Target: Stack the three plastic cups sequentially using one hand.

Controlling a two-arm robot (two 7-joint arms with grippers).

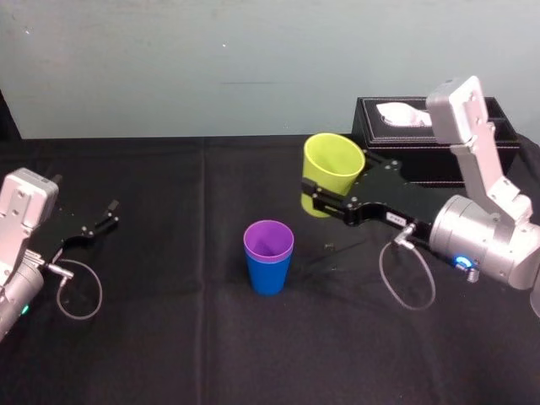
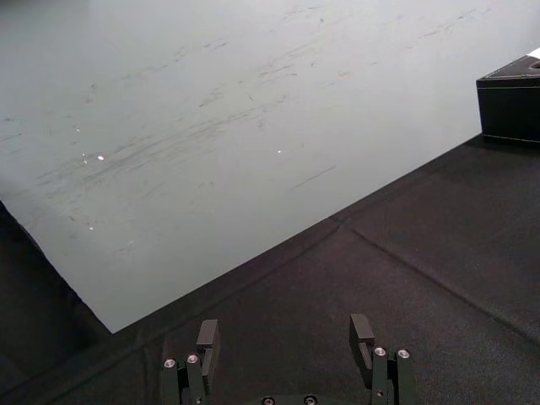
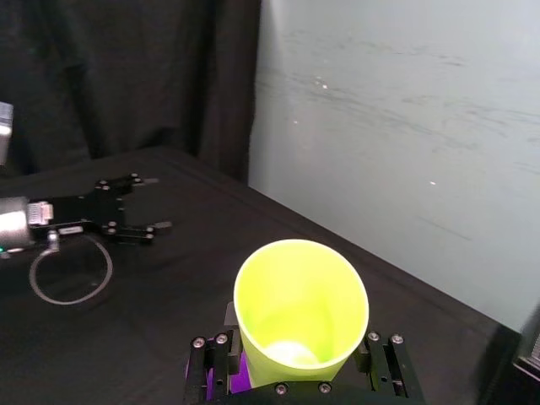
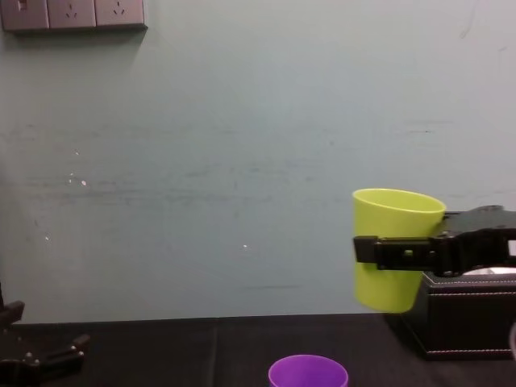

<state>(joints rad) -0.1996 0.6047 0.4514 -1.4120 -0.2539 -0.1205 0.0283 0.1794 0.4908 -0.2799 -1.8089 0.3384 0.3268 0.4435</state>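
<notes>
Chest view crops purple cup (image 4: 308,372) at bottom edge, rim only. L to R: left gripper (image 1: 111,213) parked low over black table (image 1: 169,337), jaws apart, nothing between. Centre: purple cup nested in blue cup (image 1: 268,277), upright on table. Right: yellow-green cup (image 1: 332,169) clamped mid-wall between right gripper (image 1: 314,201) jaws, lifted, near upright; arm reaches in from right. Tissue box (image 1: 396,148) behind.

No text, brand, number or sign can be read in any view. The black right gripper (image 1: 325,180), which clasps the yellow-green plastic cup (image 1: 333,164), carries a small white label (image 1: 395,218) on its side. There is some dark print on it, but the print is too small to make out.
</notes>
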